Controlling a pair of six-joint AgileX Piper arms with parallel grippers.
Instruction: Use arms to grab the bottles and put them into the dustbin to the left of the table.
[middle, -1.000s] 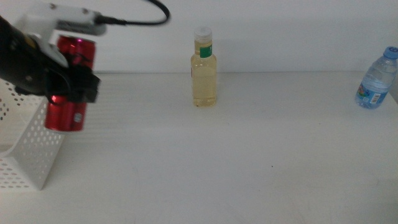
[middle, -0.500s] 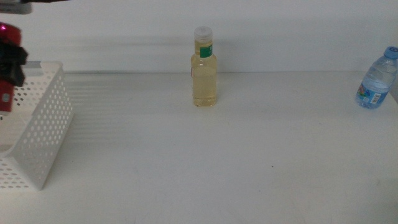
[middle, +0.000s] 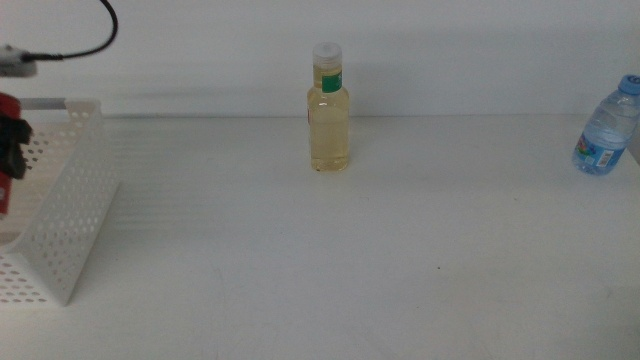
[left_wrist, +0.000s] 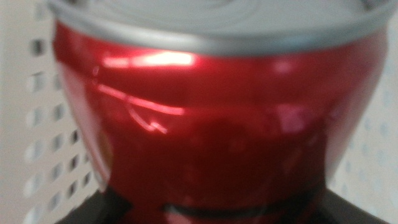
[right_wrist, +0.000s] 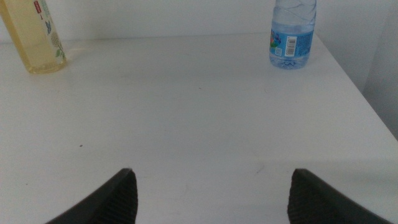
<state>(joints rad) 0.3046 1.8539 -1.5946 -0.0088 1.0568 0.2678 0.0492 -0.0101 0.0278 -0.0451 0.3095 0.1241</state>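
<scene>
My left gripper (middle: 12, 148) is at the picture's far left edge, over the white perforated dustbin (middle: 70, 215), shut on a slim red can (middle: 5, 104). The can (left_wrist: 211, 124) fills the left wrist view, with the dustbin's holed wall (left_wrist: 43, 124) close behind it. A clear bottle of pale yellow liquid (middle: 328, 110) with a white cap stands upright at the table's back middle. The small water bottle (middle: 604, 128) with a blue cap stands at the far right. My right gripper (right_wrist: 211, 199) waits open low over the table (right_wrist: 199, 124), well short of both bottles (right_wrist: 37, 37) (right_wrist: 292, 34).
A black cable (middle: 95, 40) loops above the left arm at the top left. The table's right edge (right_wrist: 367, 99) runs just beyond the water bottle. The dustbin stands upright with its rim (middle: 60, 103) facing up.
The left arm has carried the red can leftward from in front of the dustbin to over it, then lowered it a little. Both bottles and the right arm have not moved.
</scene>
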